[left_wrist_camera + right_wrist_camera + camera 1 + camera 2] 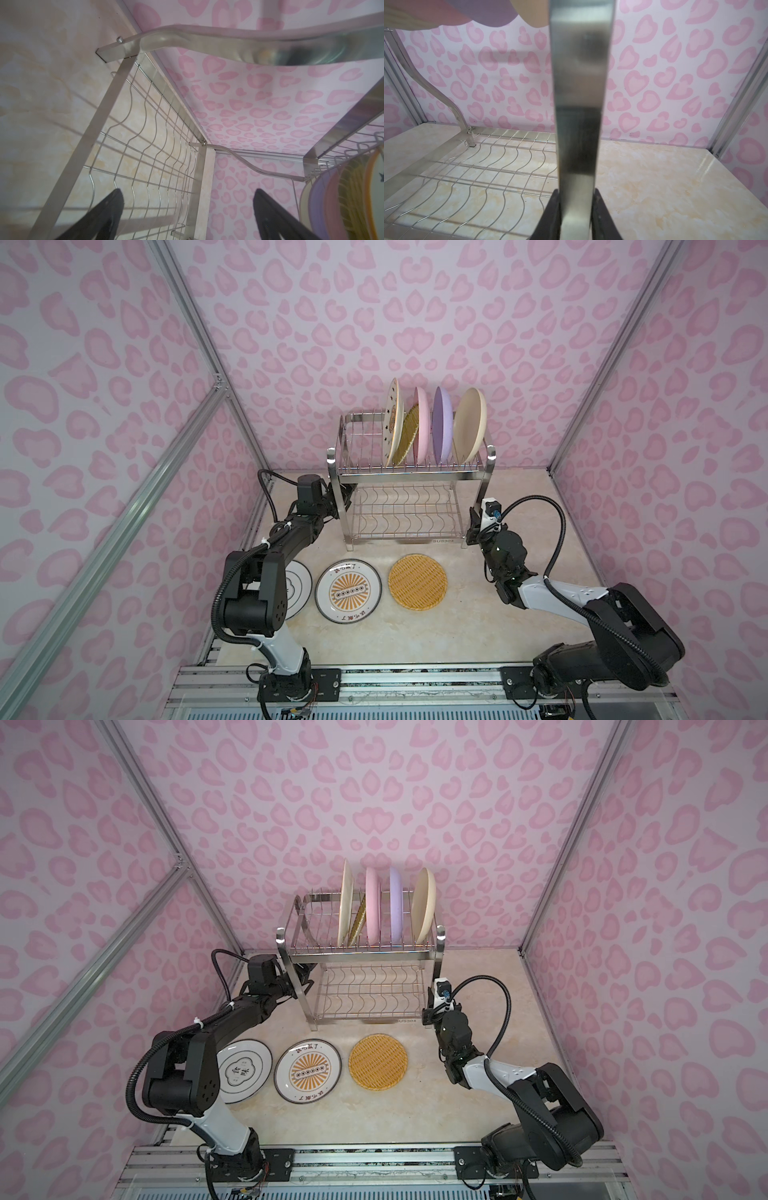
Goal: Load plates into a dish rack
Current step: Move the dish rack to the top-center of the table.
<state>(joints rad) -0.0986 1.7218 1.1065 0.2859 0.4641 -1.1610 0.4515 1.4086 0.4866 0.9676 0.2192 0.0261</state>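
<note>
Stands past halfway, with five plates (469,425) upright in the dish rack (409,477) at the far middle, three flat on the near table (478,614), right gripper (576,193) clamped on its near-right leg (577,104), left gripper (188,192) spread beside its left end.

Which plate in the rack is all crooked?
The yellow woven plate, squeezed between the star plate and the pink plate. It leans over at a slant, while the other four plates up there stand nearly straight.

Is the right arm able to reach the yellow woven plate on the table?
Probably not yet: the right gripper is shut on the dish rack's leg. Once released, nothing stands between it and the yellow woven plate.
</note>
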